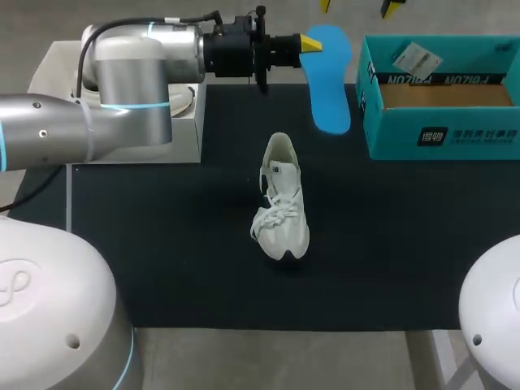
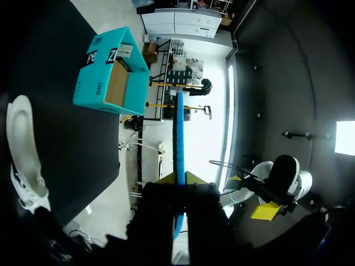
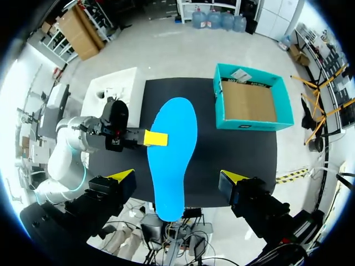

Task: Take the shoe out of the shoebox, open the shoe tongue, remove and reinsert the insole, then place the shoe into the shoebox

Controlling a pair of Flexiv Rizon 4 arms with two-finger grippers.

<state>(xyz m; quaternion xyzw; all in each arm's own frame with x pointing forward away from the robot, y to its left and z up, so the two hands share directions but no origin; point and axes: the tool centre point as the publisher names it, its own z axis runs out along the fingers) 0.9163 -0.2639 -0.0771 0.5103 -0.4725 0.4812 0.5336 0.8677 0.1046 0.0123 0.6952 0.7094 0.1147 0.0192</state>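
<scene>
Pinching a flat blue insole (image 1: 329,89), left gripper (image 1: 313,42) is held at 12 o'clock of white laced sneaker (image 1: 282,199); right gripper (image 3: 177,177) is spread wide.

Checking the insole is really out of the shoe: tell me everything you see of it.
The insole is a thin, flat, bright blue foot-shaped sheet, foam by its look. It is outside the white shoe, held in the air beside the teal shoebox, pinched at one long edge by the left gripper. Nothing else touches it.
</scene>
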